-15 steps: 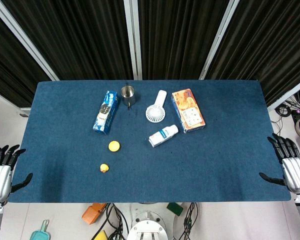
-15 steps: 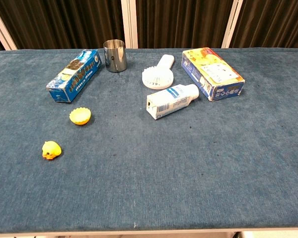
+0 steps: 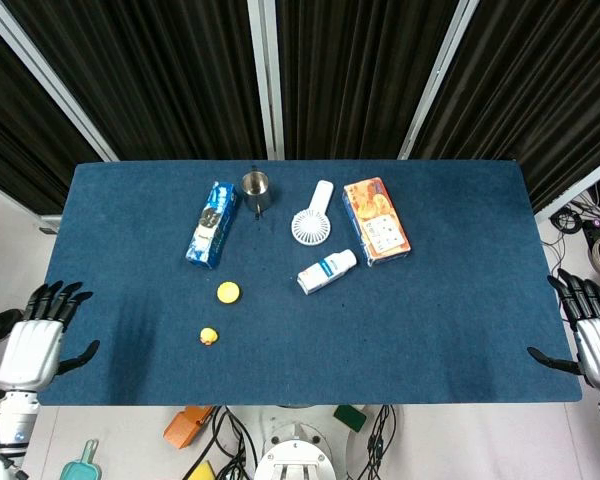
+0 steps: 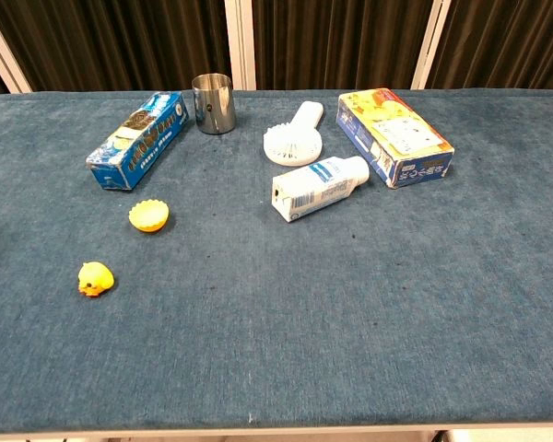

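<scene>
While both hands hold nothing, the left hand lies at the table's left edge with its dark fingers spread apart over the blue felt-like cloth; against the frame half a second earlier it has moved inward, its fingertips now over the cloth. Nearest to it, yet well apart, sits a small rounded yellow duck toy, and just beyond that a shallow orange scalloped cup, in which nothing shows. Farther back lies a long blue cardboard box, flat on its side, beside an upright cylindrical steel cup whose contents cannot be told. Toward the middle rest a white plastic hand fan with a round ribbed head and a white-and-blue tube-shaped bottle on its side. An orange-and-white carton lies flat to their right. Off the table's right edge hovers the right hand, fingers apart, slightly farther right than before. None of the objects has shifted. Neither hand shows in the chest view.
</scene>
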You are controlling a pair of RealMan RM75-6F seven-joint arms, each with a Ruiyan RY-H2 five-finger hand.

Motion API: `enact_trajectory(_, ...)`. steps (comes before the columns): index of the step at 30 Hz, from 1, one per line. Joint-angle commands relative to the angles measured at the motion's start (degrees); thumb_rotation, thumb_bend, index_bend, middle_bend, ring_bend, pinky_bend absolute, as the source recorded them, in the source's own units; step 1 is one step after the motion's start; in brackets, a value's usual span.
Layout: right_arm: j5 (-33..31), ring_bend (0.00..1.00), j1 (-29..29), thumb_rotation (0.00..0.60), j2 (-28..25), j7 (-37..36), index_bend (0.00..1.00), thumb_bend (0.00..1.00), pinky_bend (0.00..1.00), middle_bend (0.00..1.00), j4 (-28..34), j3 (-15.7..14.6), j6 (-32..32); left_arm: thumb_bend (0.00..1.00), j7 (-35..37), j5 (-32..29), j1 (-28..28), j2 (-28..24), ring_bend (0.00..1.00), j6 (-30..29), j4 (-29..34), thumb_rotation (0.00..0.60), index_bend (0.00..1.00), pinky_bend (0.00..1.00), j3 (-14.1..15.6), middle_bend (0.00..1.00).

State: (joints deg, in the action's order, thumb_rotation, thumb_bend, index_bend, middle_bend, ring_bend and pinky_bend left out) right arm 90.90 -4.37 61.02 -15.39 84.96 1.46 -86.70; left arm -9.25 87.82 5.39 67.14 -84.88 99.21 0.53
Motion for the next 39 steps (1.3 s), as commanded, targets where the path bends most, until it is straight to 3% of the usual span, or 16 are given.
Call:
enact_trajectory(1,0.1,0.0,0.1,0.6,-0.04,-0.06,0.0,0.14,0.05,0.01,-0.03,-0.06,-0.15,0.26,-1.58,3.57,4.17,2.96,0.06,4.55,-0.6,0.6,0.23,0.0,-0.35,0.12)
enact_trajectory(7,0.24,0.0,0.35,0.6,-0.05,-0.13,0.0,0.14,0.05,0.01,-0.1,-0.25,-0.36,0.27,-3.08,6.06,11.2,8.47,0.06,13.41,-3.15,0.6,0.26,0.0,-1.25,0.11)
enact_trajectory(11,0.27,0.0,0.56,0.6,-0.08,-0.18,0.0,0.14,0.05,0.01,-0.02,-0.35,-0.55,0.27,-6.09,4.44,15.13,12.14,0.05,19.99,-4.97,0.6,0.28,0.0,-1.68,0.12)
enact_trajectory(16,0.08,0.0,0.92,0.6,-0.19,-0.26,0.0,0.14,0.05,0.01,-0.07,-0.4,-0.86,0.26,-9.17,0.2,16.99,15.58,0.05,23.95,-6.75,0.6,0.3,0.0,-2.25,0.11)
enact_trajectory(26,0.16,0.0,0.79,0.6,-0.23,0.03,0.0,0.14,0.05,0.01,0.18,-0.33,-0.59,0.24,-10.85,-3.44,17.62,19.54,0.05,24.35,-10.06,0.6,0.32,0.0,-2.05,0.12)
enact_trajectory(39,0.04,0.0,0.63,0.6,-0.34,0.77,0.0,0.14,0.05,0.01,0.79,-0.28,-0.1,0.27,-11.2,-4.82,17.1,20.06,0.05,23.19,-11.14,0.6,0.39,0.0,-0.24,0.12)
